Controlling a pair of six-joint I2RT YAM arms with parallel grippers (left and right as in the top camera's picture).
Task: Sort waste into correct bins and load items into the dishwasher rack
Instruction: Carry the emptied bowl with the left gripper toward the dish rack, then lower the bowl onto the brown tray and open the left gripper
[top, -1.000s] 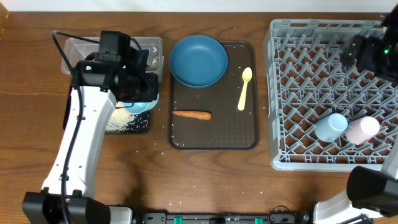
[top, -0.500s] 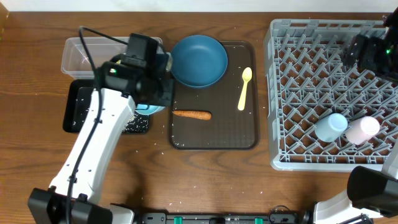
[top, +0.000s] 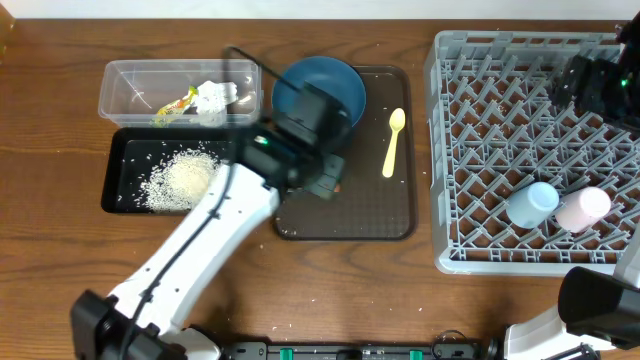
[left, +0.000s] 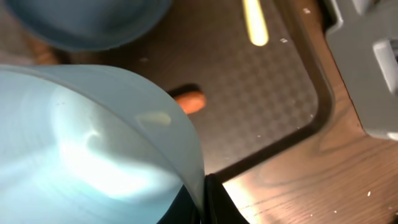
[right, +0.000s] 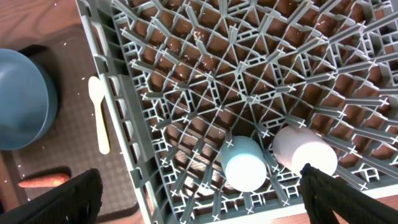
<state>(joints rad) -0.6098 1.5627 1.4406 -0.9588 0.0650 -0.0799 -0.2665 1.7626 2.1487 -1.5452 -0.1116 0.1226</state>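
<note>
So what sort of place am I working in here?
Likely a mock kitchen cleanup station on a wooden table: a grey dishwasher rack holding a light-blue cup and a pink cup, plus a clear tub of trash and a black tray of rice.

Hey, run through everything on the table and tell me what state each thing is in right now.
small pale-blue bowl: held by left gripper over brown tray
right gripper: open, above rack
light-blue cup: in rack
pink cup: in rack
big dark-blue bowl: upright on brown tray
yellow spoon: flat on brown tray
carrot: on brown tray
clear tub: holds tissue and wrapper
black tray: holds rice
</note>
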